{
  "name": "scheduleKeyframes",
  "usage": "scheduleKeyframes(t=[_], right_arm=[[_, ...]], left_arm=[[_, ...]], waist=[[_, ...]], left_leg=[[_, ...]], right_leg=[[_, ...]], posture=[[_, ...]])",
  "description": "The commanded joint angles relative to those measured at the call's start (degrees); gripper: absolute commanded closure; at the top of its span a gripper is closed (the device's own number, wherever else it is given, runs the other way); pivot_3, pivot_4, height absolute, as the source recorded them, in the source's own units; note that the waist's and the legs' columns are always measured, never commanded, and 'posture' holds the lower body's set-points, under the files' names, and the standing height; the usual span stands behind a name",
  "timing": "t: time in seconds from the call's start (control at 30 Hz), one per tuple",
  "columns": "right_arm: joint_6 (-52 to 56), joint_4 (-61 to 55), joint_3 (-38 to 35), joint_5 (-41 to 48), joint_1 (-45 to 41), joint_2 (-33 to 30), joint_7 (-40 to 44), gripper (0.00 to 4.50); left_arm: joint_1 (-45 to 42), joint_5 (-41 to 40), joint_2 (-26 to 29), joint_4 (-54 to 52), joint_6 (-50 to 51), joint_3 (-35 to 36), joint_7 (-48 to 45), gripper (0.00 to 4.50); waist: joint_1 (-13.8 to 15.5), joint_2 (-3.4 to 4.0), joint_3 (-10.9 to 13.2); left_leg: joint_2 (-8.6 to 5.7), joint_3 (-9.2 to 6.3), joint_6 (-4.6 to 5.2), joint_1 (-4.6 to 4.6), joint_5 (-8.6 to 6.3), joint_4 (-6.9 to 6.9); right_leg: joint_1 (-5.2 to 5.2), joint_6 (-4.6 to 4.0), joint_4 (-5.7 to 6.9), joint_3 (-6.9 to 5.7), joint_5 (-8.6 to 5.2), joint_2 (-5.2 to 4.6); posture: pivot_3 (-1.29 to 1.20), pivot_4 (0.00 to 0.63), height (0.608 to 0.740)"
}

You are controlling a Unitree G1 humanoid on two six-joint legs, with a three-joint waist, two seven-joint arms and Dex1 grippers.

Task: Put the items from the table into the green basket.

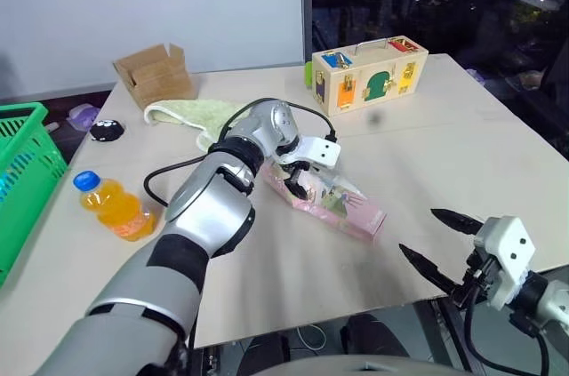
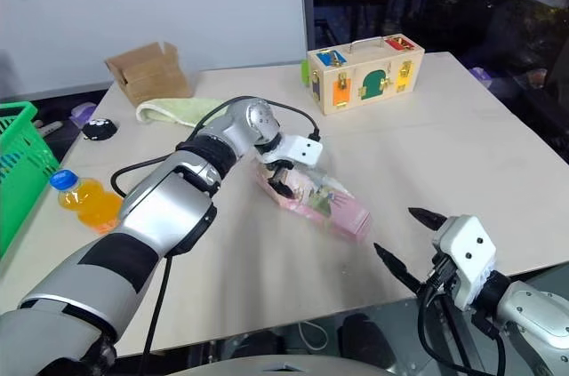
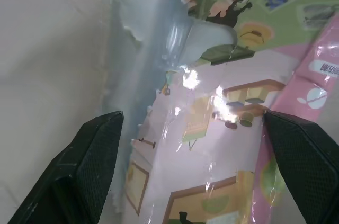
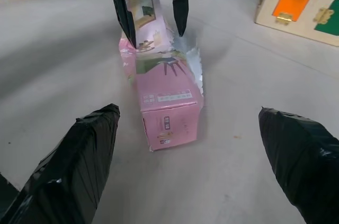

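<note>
Pink carton (image 1: 324, 199) is my current target: it lies flat on the table (image 1: 427, 145), roughly mid-table and angled toward the near edge, with one torn end under my left gripper (image 1: 298, 172). I have that gripper pointing steeply down over the carton, its fingers (image 4: 124, 15) spread wide and straddling the carton's width, one on each side; from the right wrist view they look close to the sides but I judge they have not closed on it. The right gripper (image 1: 436, 238) hangs off the near right edge, fingers apart and holding nothing.

The orange-drink bottle (image 1: 114, 205) stands upright near the left edge, just beside the green basket (image 1: 22, 172), which sits at the table's left side. The pale green cloth (image 1: 191, 115) is toward the far left, next to an open cardboard box (image 1: 156, 76), and a wooden latch box (image 1: 369, 72) stands at the far edge.

So the step in hand is the grasp on the carton. Next I would settle slightly lower, close firmly across the width, then lift and carry left to the basket. The film wrap looks slick and the carton is long, so it may tilt or slip when gripped near one end.
</note>
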Motion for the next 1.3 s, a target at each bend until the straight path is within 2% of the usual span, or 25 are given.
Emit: scheduleKeyframes(t=[0.03,0.2,0.33,0.4,0.5,0.63,0.77,1.0,1.07,1.13,1.17,1.3], right_arm=[[-0.51,-2.56,0.26,-0.73,0.21,0.11,-0.83,0.0],[-0.41,-2.79,1.24,-1.3,0.2,0.59,-1.6,0.0],[-0.47,-2.36,1.83,-1.72,0.13,0.55,-1.47,0.0],[-0.55,-2.23,1.85,-1.79,0.17,0.43,-1.29,0.0],[-0.69,-1.93,1.77,-1.98,0.04,0.27,-1.11,0.0],[-0.53,-2.39,2.13,-2.41,0.25,0.45,-1.55,0.0],[-0.38,-2.82,1.92,-2.7,1.02,0.55,-1.72,0.0],[-0.43,-2.67,2.57,-3.26,0.45,0.66,-2.13,0.0],[-0.67,-2.72,2.37,-3.37,1.01,0.55,-1.75,0.0],[-0.9,-2.79,1.93,-3.47,1.74,0.35,-1.3,0.0],[-0.95,-2.78,1.86,-3.54,1.84,0.31,-1.25,0.0],[-1.22,-2.62,1.86,-3.69,1.93,0.39,-1.24,0.0]], left_arm=[[-0.91,-4.82,2.79,-4.41,-1.07,5.24,-5.91,0.04],[3.54,-9.45,6.56,-12.44,1.43,4.04,-10.2,0.04],[7.63,-10.3,6.97,-19.2,3.75,1.62,-10.2,0.04],[8.84,-7.99,5.82,-20.53,3.63,0.74,-9.13,0.04],[8.34,-3.1,3.14,-18.68,2.84,-1.1,-2.05,0.04],[7.93,-1.3,1.3,-18.35,2.82,-1.89,-0.83,0.04],[8.94,-0.12,0.95,-20.51,3.15,-3.22,-1.95,0.04],[9.79,8.65,-0.03,-15.09,1.56,-8.57,7.14,0.04],[9.77,8.78,-0.15,-13.64,2.38,-8.28,7.89,0.04],[10.23,5.68,0.33,-16.19,4.2,-5.85,4.72,0.04],[10.41,4.33,0.58,-17.47,4.97,-4.7,3.64,0.04],[12.85,0.83,4.02,-24.75,8.38,-1.66,-1.66,0.04]], waist=[[-0.85,-0.04,0.03],[-3.37,-0.03,0.07],[-4.03,0.0,0.14],[-4.04,0.0,0.15],[-3.71,0.0,0.15],[-3.46,-0.07,0.19],[-3.52,-0.04,0.2],[-3.51,-0.03,0.12],[-3.51,-0.02,0.07],[-3.67,-0.19,0.15],[-4.51,-0.18,0.15],[-5.62,-0.18,0.16]], left_leg=[[0.01,0.01,0.0,-0.03,0.0,-0.01],[0.0,-0.06,0.06,-0.07,-0.04,-0.15],[0.02,-0.1,0.07,-0.03,-0.05,-0.18],[0.01,-0.12,0.08,-0.04,-0.05,-0.17],[-0.05,-0.13,0.08,-0.01,-0.05,-0.08],[-0.07,-0.1,0.08,-0.03,-0.05,-0.03],[-0.06,-0.12,0.07,-0.03,-0.05,-0.08],[-0.07,-0.11,0.08,0.02,-0.05,-0.1],[-0.08,-0.11,0.08,0.27,-0.05,-0.09],[-0.08,-0.12,0.07,0.47,-0.05,-0.1],[-0.07,-0.12,0.04,0.9,-0.07,-0.15],[0.02,-0.13,0.05,0.88,-0.06,-0.22]], right_leg=[[-0.04,0.01,-0.01,0.0,-0.01,0.0],[-0.1,0.1,0.03,-0.01,-0.06,0.0],[-0.1,0.12,0.09,-0.03,-0.08,0.01],[-0.1,0.12,0.09,-0.05,-0.08,0.01],[0.0,0.13,0.06,-0.03,-0.08,-0.02],[0.0,0.15,0.04,0.01,-0.09,-0.03],[-0.05,0.16,0.05,0.01,-0.1,0.0],[0.0,0.17,0.05,0.02,-0.1,-0.01],[0.26,0.16,0.03,0.04,-0.11,-0.01],[0.44,0.11,0.0,0.06,-0.14,-0.03],[0.91,-0.06,-0.06,0.12,-0.24,-0.05],[0.84,-0.04,-0.08,0.34,-0.23,-0.13]], posture=[[-0.32,0.02,0.74],[-0.31,0.02,0.74],[-0.31,0.02,0.74],[-0.3,0.017,0.74],[-0.3,0.018,0.74],[-0.31,0.02,0.74],[-0.32,0.02,0.74],[-0.32,0.018,0.74],[-0.32,0.018,0.74],[-0.32,0.018,0.74],[-0.32,0.018,0.74],[-0.3,0.013,0.74]])
